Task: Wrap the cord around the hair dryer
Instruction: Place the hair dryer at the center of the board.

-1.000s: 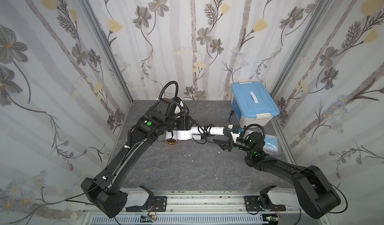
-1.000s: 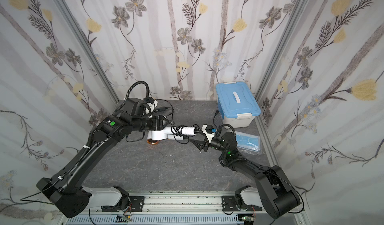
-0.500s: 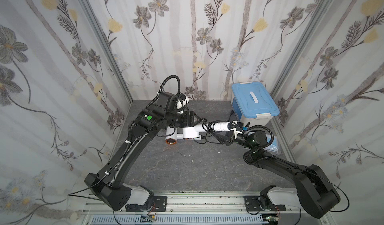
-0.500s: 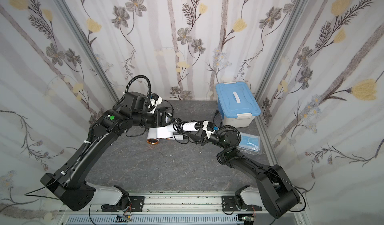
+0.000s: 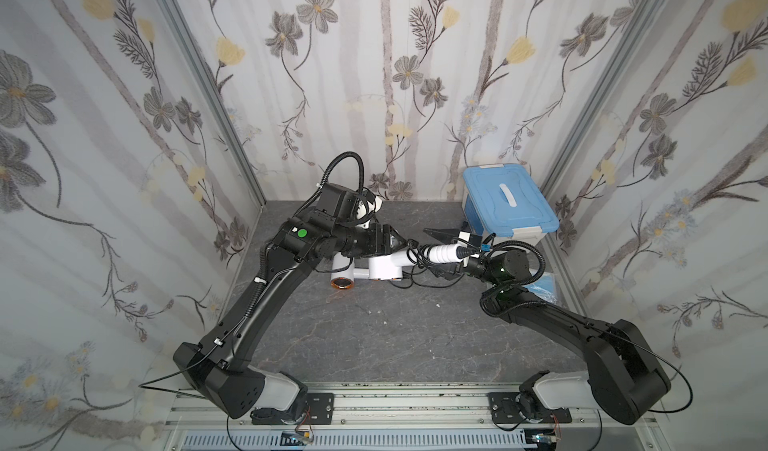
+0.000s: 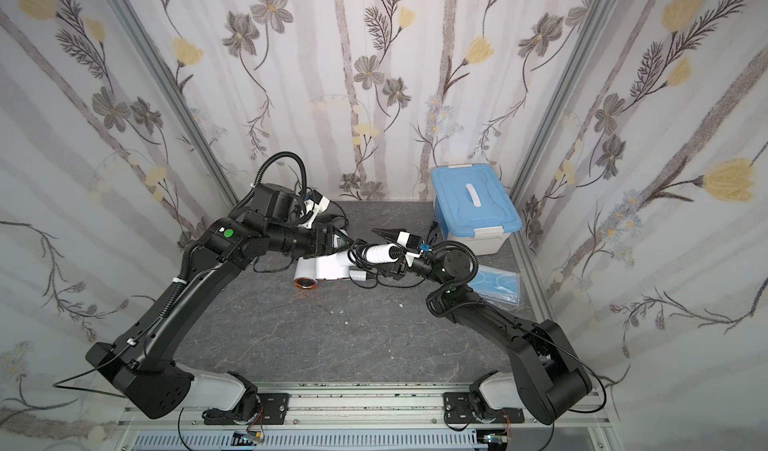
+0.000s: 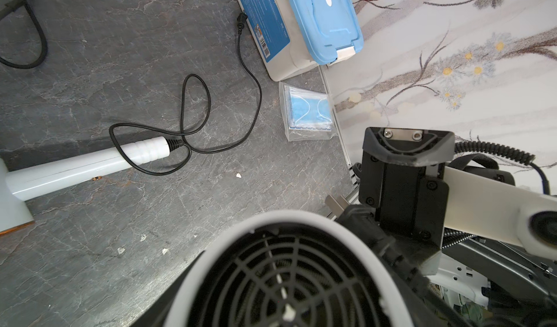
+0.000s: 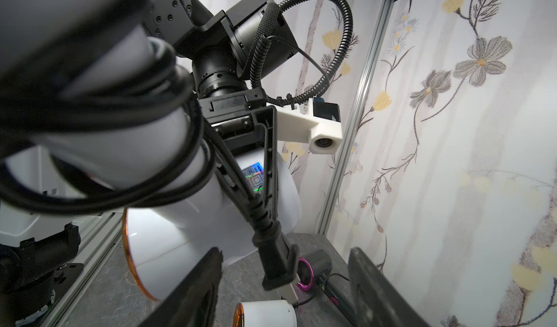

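Your left end effector [image 5: 392,241] grips the hair dryer [image 8: 196,235], its handle [image 5: 442,253] pointing at your open right end effector [image 8: 285,251]; the plug [image 8: 275,268] dangles at your left fingertips.

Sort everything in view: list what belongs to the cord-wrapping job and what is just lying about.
Belongs to the job:
- hair dryer, gripped by the left gripper
- its cord, coiled around it
- its plug, hanging at the left gripper's fingertips, beyond the right gripper's open fingers

Lying about:
- second hair dryer with its loose cord
- blue-lidded box
- pack of face masks
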You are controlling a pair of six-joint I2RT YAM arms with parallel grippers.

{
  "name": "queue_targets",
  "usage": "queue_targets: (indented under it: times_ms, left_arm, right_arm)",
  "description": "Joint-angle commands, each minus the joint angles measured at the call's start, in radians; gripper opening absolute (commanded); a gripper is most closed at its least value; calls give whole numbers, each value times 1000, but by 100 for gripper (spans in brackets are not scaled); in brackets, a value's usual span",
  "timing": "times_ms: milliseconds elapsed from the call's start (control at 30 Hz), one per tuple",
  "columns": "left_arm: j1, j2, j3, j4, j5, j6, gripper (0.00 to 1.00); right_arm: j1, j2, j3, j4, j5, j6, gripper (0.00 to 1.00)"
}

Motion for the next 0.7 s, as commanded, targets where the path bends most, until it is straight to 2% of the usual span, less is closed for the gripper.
queue_targets:
  times_ms: [0, 433, 667]
  left_arm:
    - [-1, 0, 9, 35, 37, -21, 0]
    - [-12, -7, 7, 33, 42, -26, 0]
    - [-14, -14, 4, 20, 25, -18, 0]
  right_arm:
    - [14, 20, 12, 7, -12, -15, 67]
    - [37, 125, 126, -7, -35, 2, 62]
    - [39, 128, 126, -6, -30, 8, 52]
